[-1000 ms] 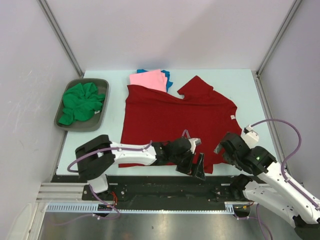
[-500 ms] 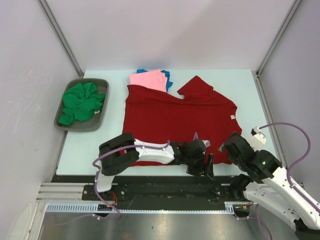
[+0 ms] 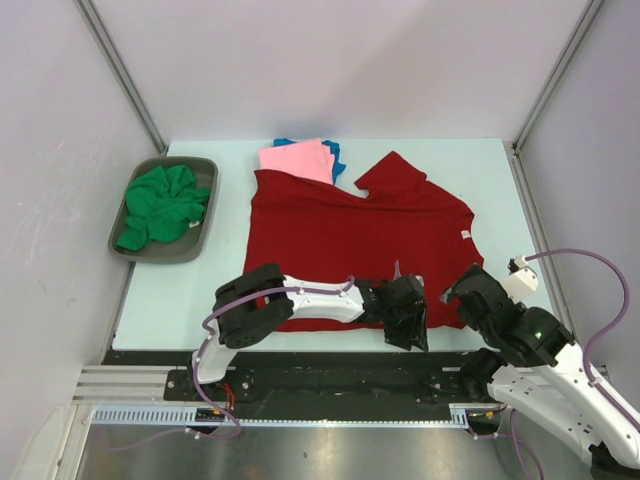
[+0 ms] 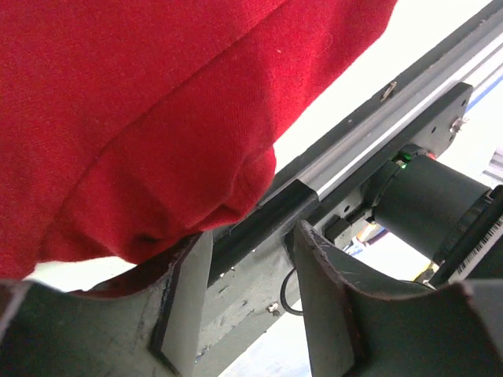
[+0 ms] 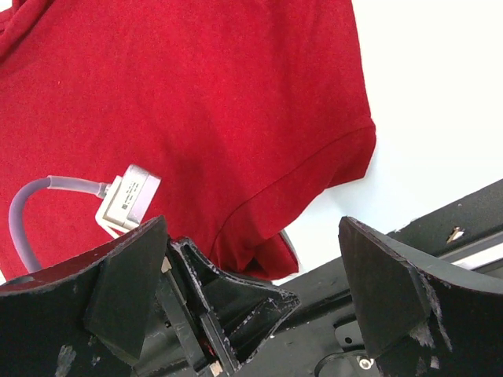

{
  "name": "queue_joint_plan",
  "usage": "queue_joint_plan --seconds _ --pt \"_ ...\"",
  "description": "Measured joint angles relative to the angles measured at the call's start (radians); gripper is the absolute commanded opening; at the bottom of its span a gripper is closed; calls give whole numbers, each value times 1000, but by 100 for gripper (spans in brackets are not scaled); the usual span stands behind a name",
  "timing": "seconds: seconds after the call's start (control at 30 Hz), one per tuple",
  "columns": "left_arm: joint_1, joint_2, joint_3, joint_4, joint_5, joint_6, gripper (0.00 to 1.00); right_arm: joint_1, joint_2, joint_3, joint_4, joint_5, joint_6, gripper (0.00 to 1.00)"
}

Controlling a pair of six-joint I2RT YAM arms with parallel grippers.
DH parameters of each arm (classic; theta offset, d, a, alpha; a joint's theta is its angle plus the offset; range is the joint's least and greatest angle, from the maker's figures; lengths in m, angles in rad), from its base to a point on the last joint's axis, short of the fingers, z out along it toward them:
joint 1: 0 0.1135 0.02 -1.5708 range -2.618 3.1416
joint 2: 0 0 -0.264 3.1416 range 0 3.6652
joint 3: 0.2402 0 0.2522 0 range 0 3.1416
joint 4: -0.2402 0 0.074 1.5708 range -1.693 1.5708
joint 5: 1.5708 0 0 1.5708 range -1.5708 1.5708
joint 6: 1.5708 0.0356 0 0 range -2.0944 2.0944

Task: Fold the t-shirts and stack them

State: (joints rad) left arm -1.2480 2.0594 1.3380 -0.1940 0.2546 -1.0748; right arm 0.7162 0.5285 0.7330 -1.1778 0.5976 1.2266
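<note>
The dark red t-shirt (image 3: 350, 235) lies spread flat mid-table, with a small white tag (image 3: 465, 235) at its right edge. My left gripper (image 3: 408, 320) is open at the shirt's near hem, right of middle. In the left wrist view (image 4: 251, 243) the bunched hem (image 4: 173, 181) rests on one finger (image 4: 187, 298), with nothing between the jaws. My right gripper (image 3: 468, 298) is open and empty over the shirt's near right corner (image 5: 314, 181). A folded pink shirt (image 3: 295, 158) lies on a blue one (image 3: 336, 152) at the back. The green shirt (image 3: 162, 203) is crumpled.
The green shirt sits in a grey plastic tray (image 3: 203, 230) at the left edge of the table. The black base rail (image 3: 330, 365) runs just below the shirt's hem. The left gripper's body (image 5: 228, 306) fills the bottom of the right wrist view.
My left gripper has slid to the right along the red shirt's near hem. My right arm has drawn a little to the right. The shirts have not moved.
</note>
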Motion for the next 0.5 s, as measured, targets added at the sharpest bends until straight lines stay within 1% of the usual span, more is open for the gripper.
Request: queue_joint_plan --seconds 0.07,0.1,0.2,0.3,0.37,0.4,0.43,0.47,0.5 --pt "0 9 18 -27 -19 -3 44 0 -4 0 3 0 -5 95" --pt "0 13 28 -43 -25 -5 37 0 -8 0 5 0 -8 95" --pt "0 29 54 -77 -53 -10 28 0 -27 0 8 -1 -14 95" --pt "5 35 60 -90 -66 -17 25 0 -47 0 8 -1 -19 95" --pt "8 35 60 -93 -71 -18 25 0 -56 0 8 -1 -23 95" --pt "10 35 60 -95 -72 -19 34 0 -59 0 8 -1 -23 95" --pt "11 35 61 -97 -72 -21 45 0 -61 0 8 -2 -26 95" --pt "14 35 63 -98 -70 -30 53 0 -62 0 8 -3 -27 95" --pt "15 35 67 -101 -72 -25 65 0 -63 0 9 -4 -30 95"
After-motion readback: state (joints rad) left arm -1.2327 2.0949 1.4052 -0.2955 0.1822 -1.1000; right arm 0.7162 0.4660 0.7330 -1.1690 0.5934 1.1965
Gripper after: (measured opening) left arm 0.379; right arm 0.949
